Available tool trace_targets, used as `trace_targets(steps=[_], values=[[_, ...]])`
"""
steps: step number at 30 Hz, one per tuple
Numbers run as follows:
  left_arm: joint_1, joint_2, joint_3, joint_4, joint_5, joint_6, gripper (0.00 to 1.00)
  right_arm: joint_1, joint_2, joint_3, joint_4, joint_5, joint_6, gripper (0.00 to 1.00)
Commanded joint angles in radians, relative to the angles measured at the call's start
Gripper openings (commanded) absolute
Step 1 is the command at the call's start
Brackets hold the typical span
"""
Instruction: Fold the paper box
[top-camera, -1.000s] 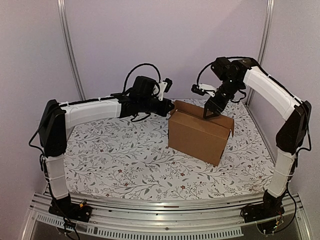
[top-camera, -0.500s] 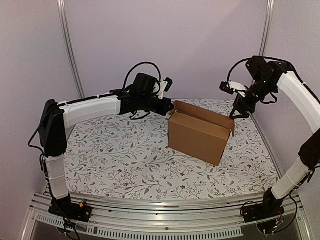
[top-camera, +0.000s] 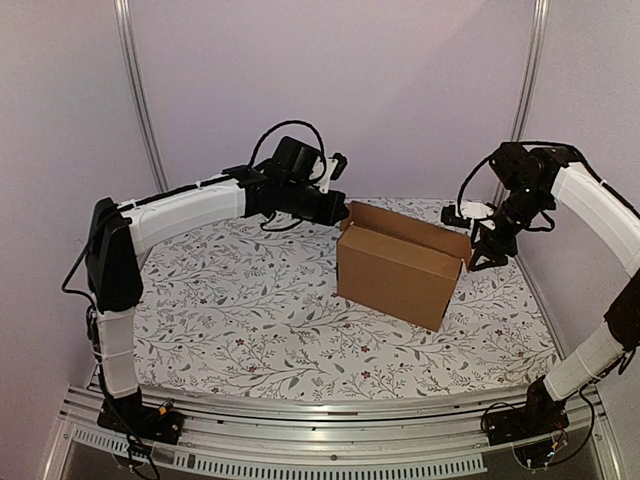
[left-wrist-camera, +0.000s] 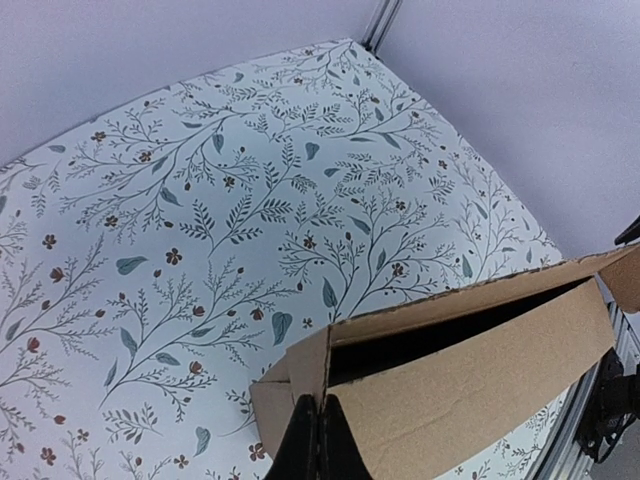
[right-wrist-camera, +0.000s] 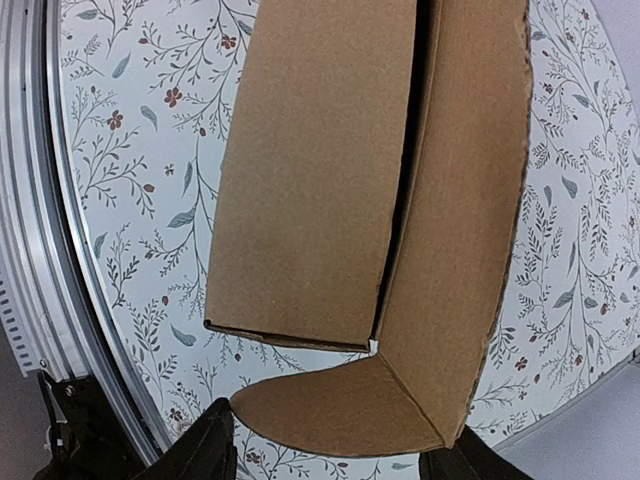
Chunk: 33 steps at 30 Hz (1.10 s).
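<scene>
The paper box (top-camera: 395, 270) is plain brown cardboard and stands on the floral cloth at centre right, its top open in a narrow slot. My left gripper (top-camera: 338, 212) is at the box's far left top corner. In the left wrist view it (left-wrist-camera: 319, 445) is shut, its tips against the corner seam of the box (left-wrist-camera: 480, 380). My right gripper (top-camera: 487, 255) hangs at the box's right end. In the right wrist view it (right-wrist-camera: 335, 455) is open, and a rounded side flap (right-wrist-camera: 340, 410) of the box (right-wrist-camera: 310, 170) sticks out between its spread fingers.
The floral cloth (top-camera: 250, 300) covers the table. An aluminium rail (top-camera: 300, 410) runs along the near edge. Grey walls and two metal posts (top-camera: 140, 100) close in the back and sides. The right arm is close to the right wall.
My right gripper has left the box's top, swung out right and stopped beside its right end. The left gripper has stayed at the box's corner.
</scene>
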Motion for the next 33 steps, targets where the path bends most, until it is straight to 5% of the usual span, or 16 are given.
trace_targets(steps=[1, 9, 16, 25, 33], values=[[-0.025, 0.059, -0.002, -0.163, 0.021, -0.021, 0.00, 0.005, -0.008, -0.009, -0.039, 0.008, -0.051, 0.58], [-0.028, 0.068, 0.012, -0.170, 0.015, -0.003, 0.00, 0.004, -0.045, -0.048, 0.081, 0.079, -0.022, 0.51], [-0.028, 0.081, 0.031, -0.176, 0.012, 0.013, 0.00, 0.004, -0.047, 0.038, -0.060, 0.049, -0.054, 0.64], [-0.027, 0.084, 0.050, -0.182, 0.026, 0.026, 0.00, -0.066, -0.046, 0.027, -0.005, 0.173, -0.103, 0.64], [-0.023, 0.080, 0.059, -0.198, 0.038, 0.032, 0.00, -0.082, 0.034, 0.032, 0.104, 0.134, -0.118, 0.62]])
